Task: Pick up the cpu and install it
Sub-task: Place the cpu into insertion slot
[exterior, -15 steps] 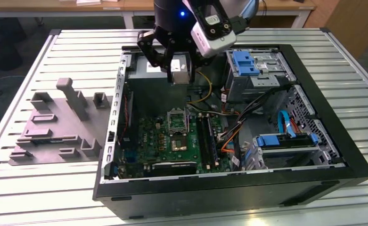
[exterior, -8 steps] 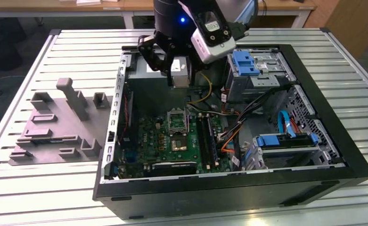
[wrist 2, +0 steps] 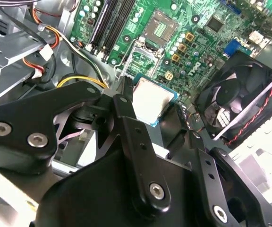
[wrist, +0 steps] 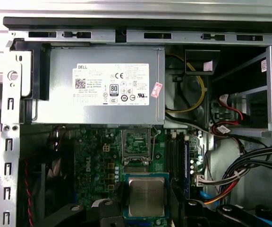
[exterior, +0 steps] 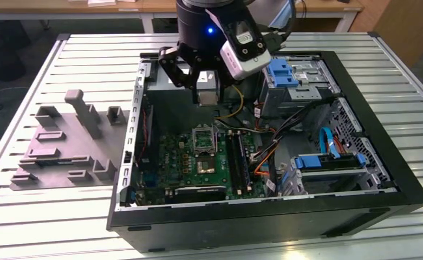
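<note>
Hand (wrist 2: 150, 111) tight on the cpu (wrist 2: 151, 97) by two edges, above the motherboard (wrist: 91, 163).

Black jaws clamp a small, square, silvery-grey cpu (wrist 2: 151, 97) near the open metal socket (wrist 2: 144, 56) of a green motherboard (wrist 2: 199, 40); a black cooling fan (wrist 2: 235, 101) stands near that socket.

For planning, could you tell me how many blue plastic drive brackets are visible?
2: one blue plastic drive bracket beside the arm, another toward the exterior view's lower right; more may be hidden.
</note>
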Action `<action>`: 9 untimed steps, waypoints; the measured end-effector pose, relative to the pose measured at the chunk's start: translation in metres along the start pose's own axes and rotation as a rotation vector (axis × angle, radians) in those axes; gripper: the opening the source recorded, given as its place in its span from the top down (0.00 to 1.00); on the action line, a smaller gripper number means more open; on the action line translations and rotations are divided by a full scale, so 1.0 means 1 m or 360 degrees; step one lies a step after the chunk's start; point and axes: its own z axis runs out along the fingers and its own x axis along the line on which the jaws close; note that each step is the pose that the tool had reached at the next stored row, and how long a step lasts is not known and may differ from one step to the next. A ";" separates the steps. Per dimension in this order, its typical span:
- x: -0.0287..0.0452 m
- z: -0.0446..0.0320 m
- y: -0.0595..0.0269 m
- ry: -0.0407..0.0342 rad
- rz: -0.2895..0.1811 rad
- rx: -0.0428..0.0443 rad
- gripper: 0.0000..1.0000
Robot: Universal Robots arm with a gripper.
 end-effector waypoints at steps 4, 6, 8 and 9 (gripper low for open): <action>0.0000 0.0023 -0.0009 0.0000 0.0000 0.0000 0.53; 0.0001 0.0044 -0.0010 0.0000 0.0000 0.0000 0.53; 0.0001 0.0067 -0.0011 0.0001 0.0000 0.0000 0.53; 0.0001 0.0077 -0.0012 0.0001 0.0000 0.0000 0.53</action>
